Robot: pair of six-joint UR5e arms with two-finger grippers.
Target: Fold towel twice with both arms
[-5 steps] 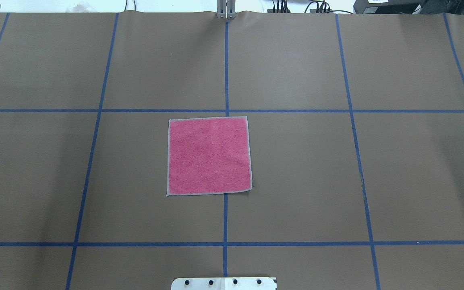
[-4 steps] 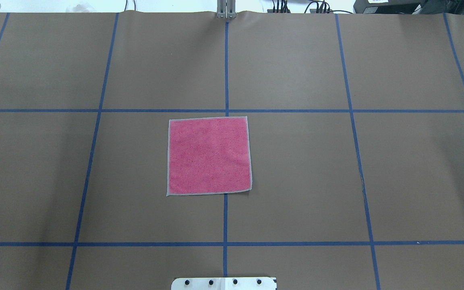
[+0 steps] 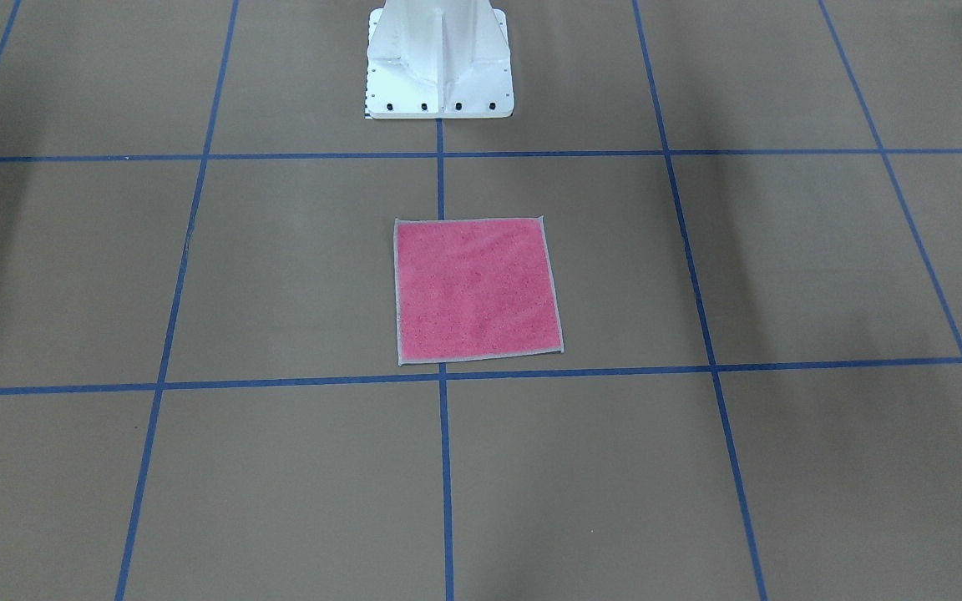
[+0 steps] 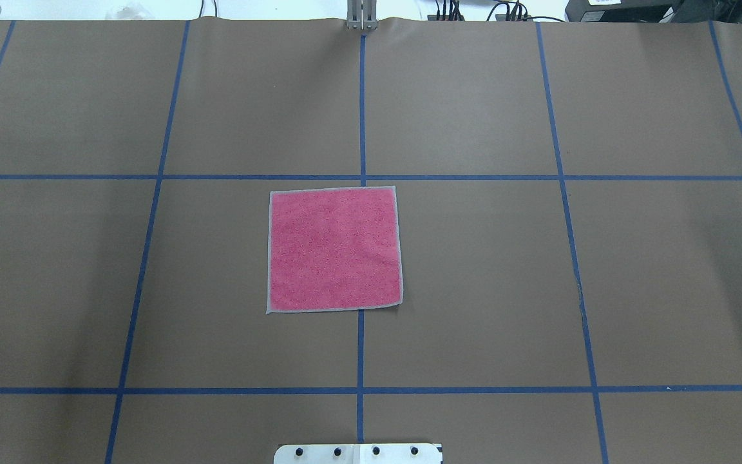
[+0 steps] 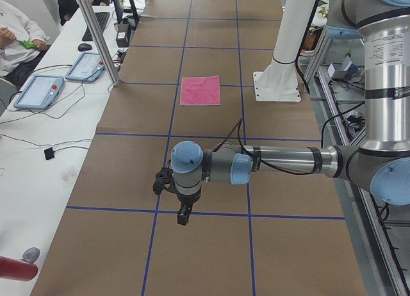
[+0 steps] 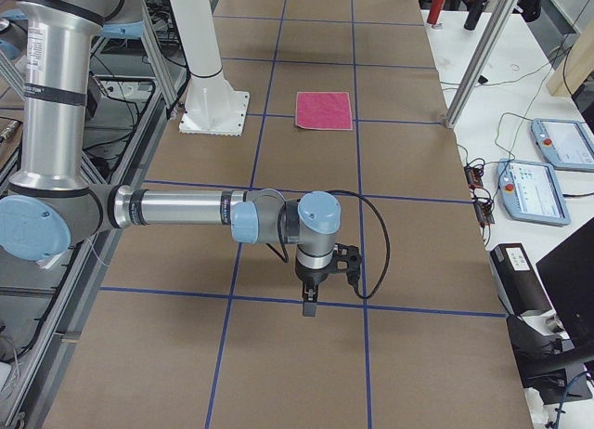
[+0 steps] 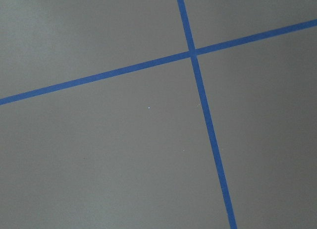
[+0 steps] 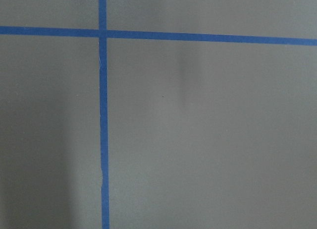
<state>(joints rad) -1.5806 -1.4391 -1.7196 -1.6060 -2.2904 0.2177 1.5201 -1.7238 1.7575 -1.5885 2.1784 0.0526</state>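
The towel (image 4: 335, 250) lies flat and unfolded, pink face up, on the worktop (image 4: 538, 290) just in front of the pedestal (image 3: 439, 58). It covers part of the blue tape line (image 4: 361, 103) that runs out from the pedestal's middle. That central spot seems chosen so each arm can reach one side of it equally. No fold has been made, so the task is at its very start.

Both arms stretch high over the worktop, far out to either side of the pedestal and well apart from the towel. The left arm (image 5: 282, 160) has its left fingers (image 5: 183, 214) pointing down, and the right arm (image 6: 176, 209) holds its right fingers (image 6: 309, 306) likewise. Each wrist camera shows only bare worktop and crossing tape. This spread pose leaves the towel unobstructed. I cannot tell from the side views whether either pair of fingers is apart or together. Next, I judge, both must travel inward to two corners of one edge.
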